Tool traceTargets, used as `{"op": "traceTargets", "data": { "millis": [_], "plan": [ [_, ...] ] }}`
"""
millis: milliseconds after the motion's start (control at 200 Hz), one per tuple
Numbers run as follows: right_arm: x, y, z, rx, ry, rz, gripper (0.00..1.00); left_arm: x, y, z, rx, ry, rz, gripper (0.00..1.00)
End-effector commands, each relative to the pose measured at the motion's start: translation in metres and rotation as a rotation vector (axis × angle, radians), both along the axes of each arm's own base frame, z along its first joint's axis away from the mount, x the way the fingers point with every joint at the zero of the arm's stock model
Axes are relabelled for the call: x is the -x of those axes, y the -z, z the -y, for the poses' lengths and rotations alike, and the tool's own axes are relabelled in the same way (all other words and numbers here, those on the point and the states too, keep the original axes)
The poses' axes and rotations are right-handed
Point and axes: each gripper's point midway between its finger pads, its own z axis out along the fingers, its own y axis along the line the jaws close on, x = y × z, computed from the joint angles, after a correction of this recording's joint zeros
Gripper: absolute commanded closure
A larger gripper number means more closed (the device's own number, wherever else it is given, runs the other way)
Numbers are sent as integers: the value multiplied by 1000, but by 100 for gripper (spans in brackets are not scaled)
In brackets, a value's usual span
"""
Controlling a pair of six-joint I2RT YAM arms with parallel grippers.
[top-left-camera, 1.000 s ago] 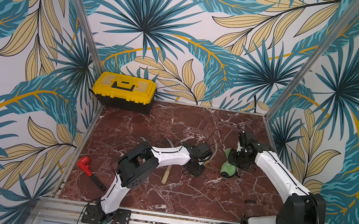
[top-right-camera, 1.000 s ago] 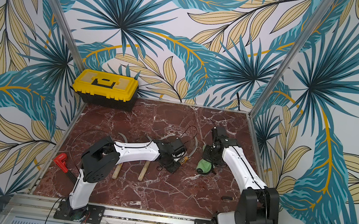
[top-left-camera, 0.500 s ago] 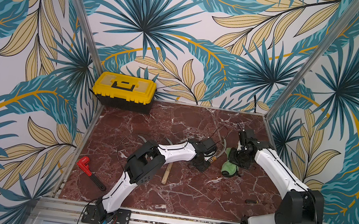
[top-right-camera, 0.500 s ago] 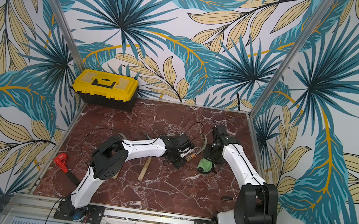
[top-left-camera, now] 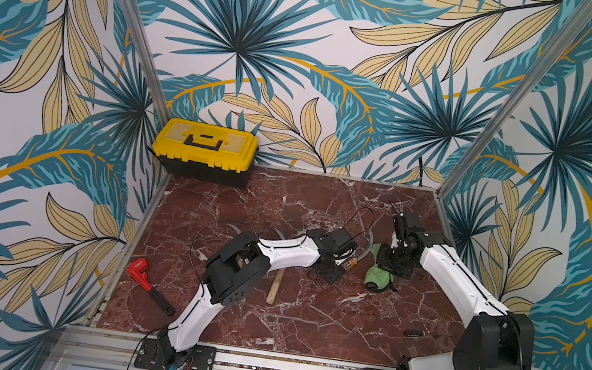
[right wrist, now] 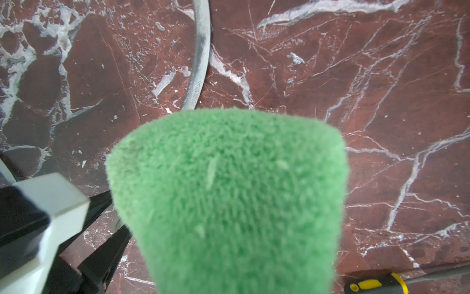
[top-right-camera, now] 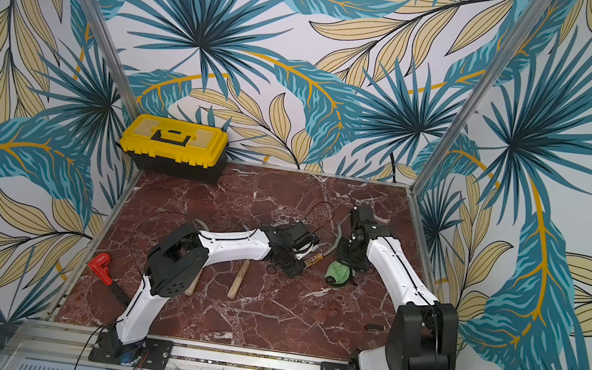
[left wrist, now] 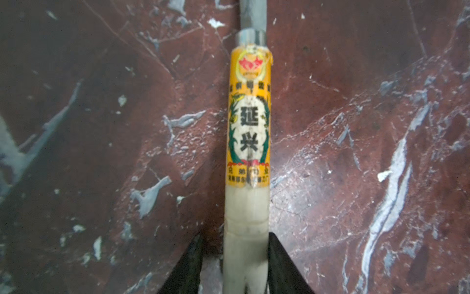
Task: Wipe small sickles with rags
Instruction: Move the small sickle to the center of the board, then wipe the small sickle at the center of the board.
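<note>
Nearer the front edge, a second sickle (top-left-camera: 275,287) lies untouched, its pale wood plain. Mid-surface (top-left-camera: 306,325), the left claw (left wrist: 235,236) has just slackened: narrow, astride the labelled sickle (left wrist: 249,122), with a gap at one side. So that sickle is set down, perhaps released for good. Just beyond, its thin, curved grey blade (right wrist: 202,51) runs beside the fuzzy green rag (right wrist: 229,191), which the right claw (top-left-camera: 391,264) pinches; wiping looks next.

The sickle (left wrist: 246,208) is cut off at blade and handle end. The blurred rag (right wrist: 229,198) covers part of its blade; the screwdriver (right wrist: 376,285) is cropped.
</note>
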Motion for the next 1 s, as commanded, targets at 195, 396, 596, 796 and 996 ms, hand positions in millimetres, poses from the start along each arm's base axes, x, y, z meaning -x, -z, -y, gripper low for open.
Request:
{"op": "traceTargets", "data": {
  "millis": [195,396,596,796,996],
  "plan": [
    [14,-15,-2,-32,-7,9,74,8,-6,-15,148,-25,78,49],
    [20,-21,-2,-30,-10,12,74,13,1,-14,226,-20,96,40],
    [24,-21,-2,-34,-14,-1,74,15,14,-12,255,-22,95,51],
    [19,-22,-8,-53,-26,-3,73,20,20,-16,263,-22,81,67],
    [9,-19,-22,-83,-66,-15,73,21,22,-22,256,-32,98,100]
  ]
}}
